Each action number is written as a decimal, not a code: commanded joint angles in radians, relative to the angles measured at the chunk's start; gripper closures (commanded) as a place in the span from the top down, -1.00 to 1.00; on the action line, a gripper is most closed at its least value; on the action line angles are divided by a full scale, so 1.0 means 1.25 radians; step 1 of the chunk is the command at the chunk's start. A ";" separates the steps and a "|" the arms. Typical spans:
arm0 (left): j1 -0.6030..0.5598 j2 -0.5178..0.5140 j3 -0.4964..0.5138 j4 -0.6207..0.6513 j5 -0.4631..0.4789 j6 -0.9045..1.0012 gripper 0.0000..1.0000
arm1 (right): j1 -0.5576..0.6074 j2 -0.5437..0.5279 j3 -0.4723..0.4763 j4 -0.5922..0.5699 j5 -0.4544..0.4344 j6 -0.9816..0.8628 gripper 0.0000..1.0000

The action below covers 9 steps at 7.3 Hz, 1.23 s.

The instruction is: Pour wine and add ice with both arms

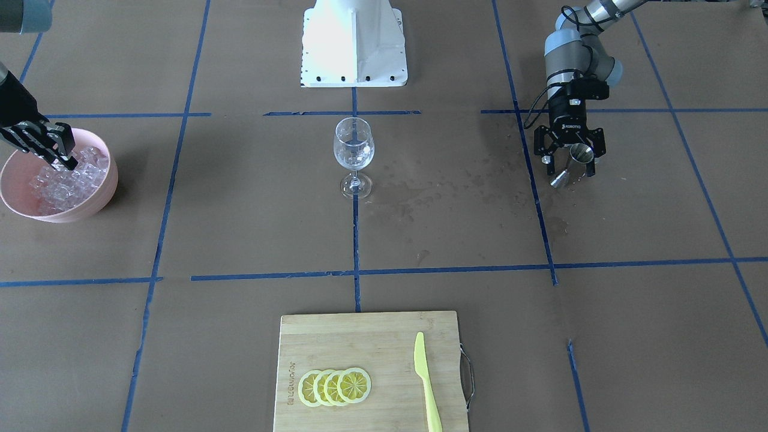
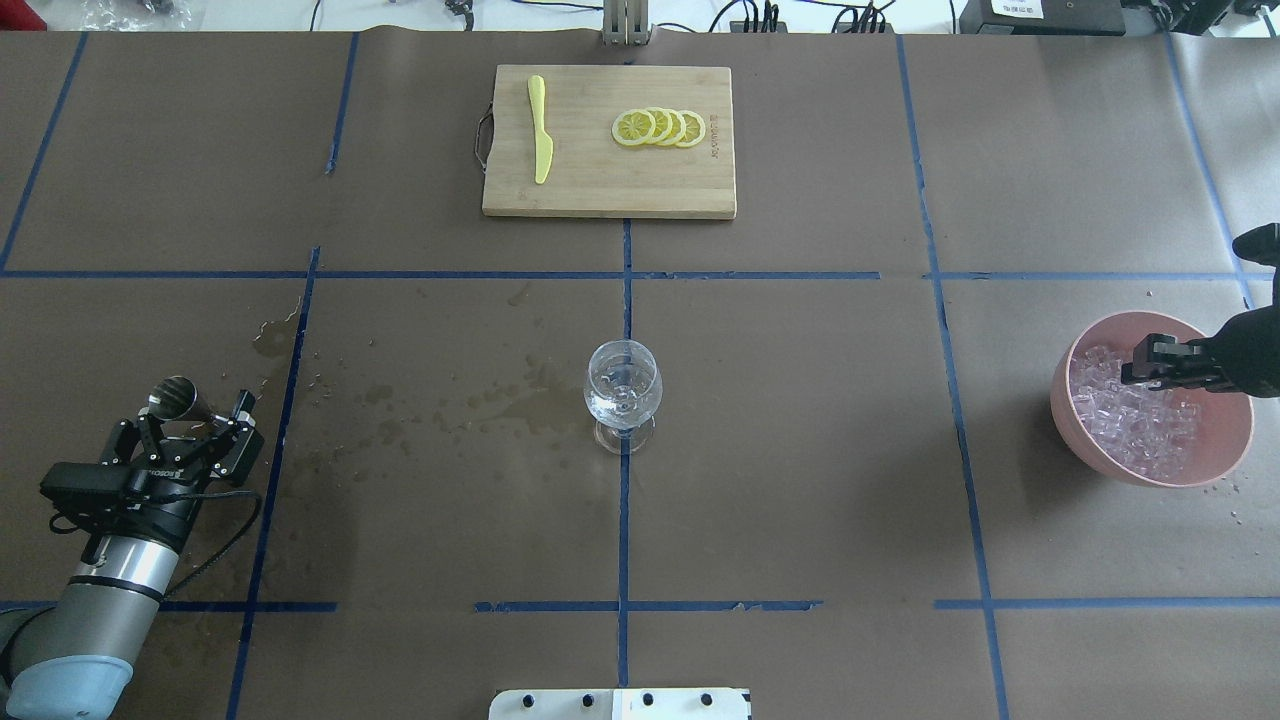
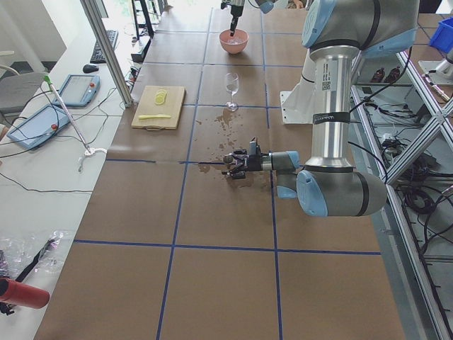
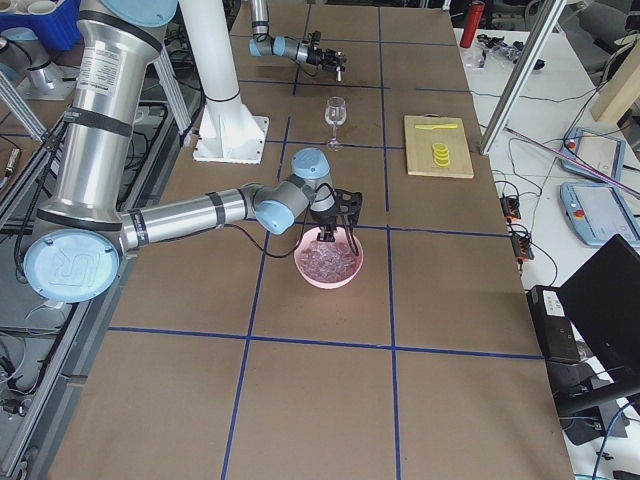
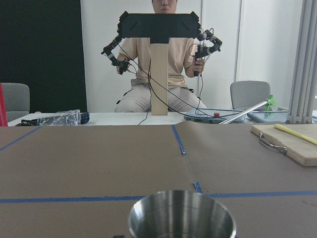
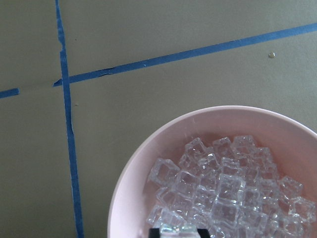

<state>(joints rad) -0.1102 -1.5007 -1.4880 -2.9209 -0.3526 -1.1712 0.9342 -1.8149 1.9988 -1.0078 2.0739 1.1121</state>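
A clear wine glass (image 1: 353, 147) stands at the table's centre with a little colourless wine (image 1: 353, 162) in its bowl. My left gripper (image 1: 572, 172) sits low over the table, open, with a steel jigger (image 1: 579, 156) between its fingers. The jigger's rim (image 5: 182, 214) fills the bottom of the left wrist view. A pink bowl (image 1: 90, 207) holds a heap of clear ice cubes (image 1: 66, 186). My right gripper (image 1: 67, 161) hovers above the heap. In the right wrist view its fingertips (image 6: 152, 233) are shut on one ice cube (image 6: 179, 229).
A bamboo cutting board (image 1: 336, 336) on the operators' side carries lemon slices (image 1: 335, 387) and a yellow knife (image 1: 425, 384). Wet patches (image 2: 450, 400) mark the paper between the jigger and the glass. The white base (image 1: 354, 45) stands behind the glass. A person (image 5: 158, 74) sits beyond the table.
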 commanded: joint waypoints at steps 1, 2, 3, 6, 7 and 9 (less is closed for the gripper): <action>-0.003 0.011 -0.012 -0.003 -0.047 0.029 0.99 | 0.000 0.000 0.000 0.000 -0.001 0.000 -1.00; -0.003 0.026 -0.023 -0.003 -0.069 0.060 0.99 | 0.000 0.000 0.000 0.000 -0.001 0.000 -1.00; -0.004 0.057 -0.046 -0.003 -0.093 0.064 0.99 | 0.001 0.000 0.000 0.000 -0.001 0.000 -1.00; -0.004 0.129 -0.120 -0.003 -0.173 0.087 0.99 | 0.016 0.007 0.002 0.000 0.000 -0.001 -1.00; -0.004 0.161 -0.149 -0.003 -0.221 0.087 0.99 | 0.032 0.008 0.016 0.000 0.001 -0.001 -1.00; -0.004 0.231 -0.207 0.003 -0.337 0.087 0.99 | 0.070 0.009 0.064 0.000 0.005 -0.001 -1.00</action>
<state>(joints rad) -0.1151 -1.2667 -1.7024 -2.9228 -0.6800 -1.0633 0.9955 -1.8055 2.0427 -1.0078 2.0771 1.1106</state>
